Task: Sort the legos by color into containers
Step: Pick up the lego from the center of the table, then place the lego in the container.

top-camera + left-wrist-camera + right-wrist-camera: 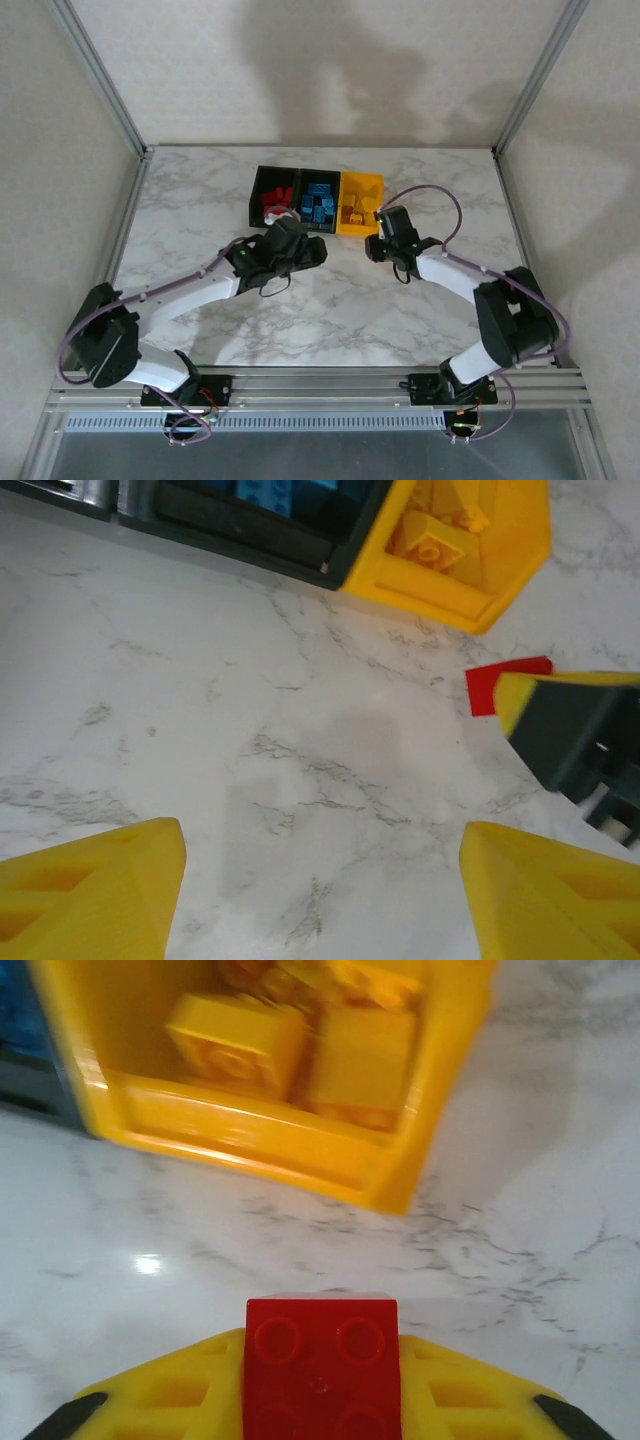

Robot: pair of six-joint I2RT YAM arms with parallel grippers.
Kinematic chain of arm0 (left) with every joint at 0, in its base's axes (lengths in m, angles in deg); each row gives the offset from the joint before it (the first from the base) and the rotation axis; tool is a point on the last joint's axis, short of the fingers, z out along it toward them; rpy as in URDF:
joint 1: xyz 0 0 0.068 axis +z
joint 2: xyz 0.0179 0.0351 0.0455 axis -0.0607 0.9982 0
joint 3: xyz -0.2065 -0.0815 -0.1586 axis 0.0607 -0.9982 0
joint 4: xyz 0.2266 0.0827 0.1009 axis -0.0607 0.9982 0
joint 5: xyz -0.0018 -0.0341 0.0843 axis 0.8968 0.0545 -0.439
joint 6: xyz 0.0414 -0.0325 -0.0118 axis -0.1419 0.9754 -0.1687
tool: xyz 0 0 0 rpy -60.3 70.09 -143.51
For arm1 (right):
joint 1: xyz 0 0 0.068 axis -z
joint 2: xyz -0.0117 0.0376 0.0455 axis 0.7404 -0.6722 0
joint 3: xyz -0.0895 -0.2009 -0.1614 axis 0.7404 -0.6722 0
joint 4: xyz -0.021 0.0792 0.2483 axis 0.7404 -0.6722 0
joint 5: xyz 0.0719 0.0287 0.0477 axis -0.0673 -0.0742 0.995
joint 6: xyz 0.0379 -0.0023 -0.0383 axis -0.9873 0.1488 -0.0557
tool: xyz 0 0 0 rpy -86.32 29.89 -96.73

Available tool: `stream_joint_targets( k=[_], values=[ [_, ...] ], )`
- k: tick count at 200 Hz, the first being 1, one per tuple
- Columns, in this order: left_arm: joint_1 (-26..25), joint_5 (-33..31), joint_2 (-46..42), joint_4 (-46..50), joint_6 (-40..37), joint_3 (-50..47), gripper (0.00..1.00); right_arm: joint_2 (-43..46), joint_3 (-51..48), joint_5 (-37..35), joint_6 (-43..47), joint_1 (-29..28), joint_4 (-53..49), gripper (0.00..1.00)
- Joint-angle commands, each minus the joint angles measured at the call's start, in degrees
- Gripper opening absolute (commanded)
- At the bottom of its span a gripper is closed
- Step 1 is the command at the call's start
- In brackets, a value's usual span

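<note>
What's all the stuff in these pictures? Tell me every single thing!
table: one, white marble, under everything
black bins: two, black, left and middle of the far row
yellow bin: one, yellow, right end of the row
red legos: several, red, in the left black bin
blue legos: several, blue, in the middle black bin
yellow legos: several, yellow, in the yellow bin
red lego: one, red, gripped near the yellow bin
left gripper: one, yellow fingers, open over bare table
right gripper: one, yellow fingers, shut on the red lego
</note>
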Motion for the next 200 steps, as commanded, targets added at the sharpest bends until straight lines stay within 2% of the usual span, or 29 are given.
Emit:
stream_joint_targets(
  k=[1,24,50,81,117,162,200],
  values=[
    [3.22,0.20,-5.19,-0.79,1.16,-2.82,0.73,3.63,4.81,-1.21,-2.21,-3.66,-2.99,0.25],
    [7.10,1.47,-10.19,-0.72,1.57,-6.07,0.73,2.16,10.23,0.20,-4.23,-7.01,-2.83,0.25],
    [10.69,4.04,-15.25,0.46,0.62,-8.75,0.73,-3.01,16.46,4.92,-6.29,-9.40,1.14,0.26],
    [12.52,5.06,-20.09,3.23,-0.23,-10.11,0.73,-14.22,27.98,6.90,-7.69,-12.37,0.97,0.25],
    [17.01,8.57,-25.07,3.67,0.07,-12.50,0.73,-26.18,40.92,9.83,-11.20,-12.82,0.94,0.25],
    [18.30,9.65,-26.58,4.87,-0.21,-13.00,0.73,-42.24,57.23,11.69,-13.41,-12.57,0.66,0.26],
    [18.52,10.37,-27.94,6.25,-0.17,-13.28,0.73,-54.94,75.27,11.06,-13.70,-11.88,-6.31,0.27]
  ],
)
